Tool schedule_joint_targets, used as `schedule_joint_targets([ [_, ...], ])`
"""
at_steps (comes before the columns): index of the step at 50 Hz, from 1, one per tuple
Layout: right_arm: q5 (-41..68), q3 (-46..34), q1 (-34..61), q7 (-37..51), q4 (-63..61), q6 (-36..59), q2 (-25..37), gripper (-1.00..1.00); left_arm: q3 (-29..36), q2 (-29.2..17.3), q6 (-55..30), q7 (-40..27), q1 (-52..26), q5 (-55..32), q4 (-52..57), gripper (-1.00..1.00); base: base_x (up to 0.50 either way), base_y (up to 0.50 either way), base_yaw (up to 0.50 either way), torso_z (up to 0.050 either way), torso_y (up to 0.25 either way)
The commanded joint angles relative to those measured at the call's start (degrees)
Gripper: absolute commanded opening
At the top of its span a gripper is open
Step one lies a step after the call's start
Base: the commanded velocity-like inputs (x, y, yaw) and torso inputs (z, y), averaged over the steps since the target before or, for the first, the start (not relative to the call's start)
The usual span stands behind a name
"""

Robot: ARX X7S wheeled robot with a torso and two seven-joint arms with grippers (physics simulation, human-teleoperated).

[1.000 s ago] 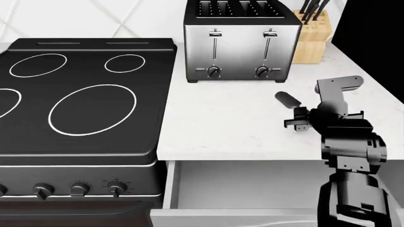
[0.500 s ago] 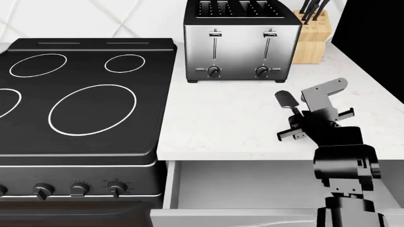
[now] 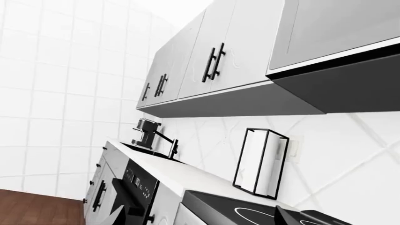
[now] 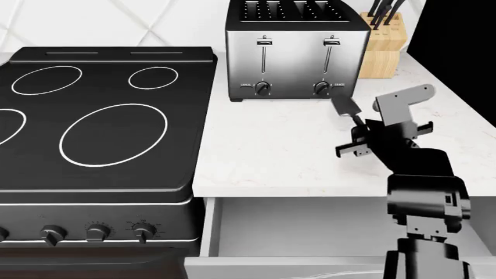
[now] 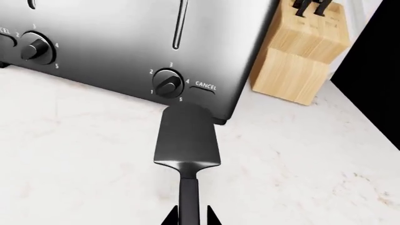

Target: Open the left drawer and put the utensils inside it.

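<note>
Right arm holding the spatula above the counter, open drawer below.

Head view: the right gripper (image 4: 358, 135) is clenching the spatula (image 4: 345, 107), blade pointing toward the toaster (image 4: 294, 49); the drawer (image 4: 310, 229) is lying open nearer the robot. Right wrist view: handle running straight back between the jaws (spoon unseen). Left wrist view: cabinets, counter and part of the stove are showing, its gripper unseen.

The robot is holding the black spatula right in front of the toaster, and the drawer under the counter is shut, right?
Not quite. The right end effector does hold the black spatula in front of the toaster, but the drawer under the counter is open, not shut. The head view shows its white inside.
</note>
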Motion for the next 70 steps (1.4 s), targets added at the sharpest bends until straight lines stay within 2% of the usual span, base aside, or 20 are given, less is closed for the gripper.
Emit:
schedule_joint_targets([
  [1,0.4,0.3,-0.4,-1.0,-4.8,1.5,0.2,-1.0,0.0,0.0,0.1,0.0,0.0,0.0,0.1,1.0,0.0,0.0,0.0,0.0,0.0],
  [11,0.1,-0.6,-2.6,-3.1,-8.1,3.5,1.4,-1.0,0.0,0.0,0.3,0.0,0.0,0.0,0.0,1.0,0.0,0.0,0.0,0.0,0.0],
  [28,-1.5,-2.5,-5.2,-10.2,-24.6,11.9,4.4,-1.0,-0.1,0.0,0.6,-0.1,0.2,0.1,0.5,1.0,0.0,0.0,0.0,0.0,0.0],
  [50,-5.1,-7.9,-11.1,-23.3,-50.8,24.2,11.8,-1.0,-0.3,0.1,0.7,-0.1,0.4,0.4,0.9,1.0,0.0,0.0,0.0,0.0,0.001],
  [54,-5.9,-10.9,-13.1,-30.1,-63.1,29.2,15.9,-1.0,-0.3,0.0,0.4,0.0,0.4,0.9,1.2,1.0,0.0,0.0,0.0,0.0,0.0],
  [70,-5.2,-14.3,-11.7,-38.2,-75.0,36.5,19.3,-1.0,-0.2,0.1,-0.3,0.2,0.4,1.3,1.9,1.0,0.0,0.0,0.0,0.0,0.0],
])
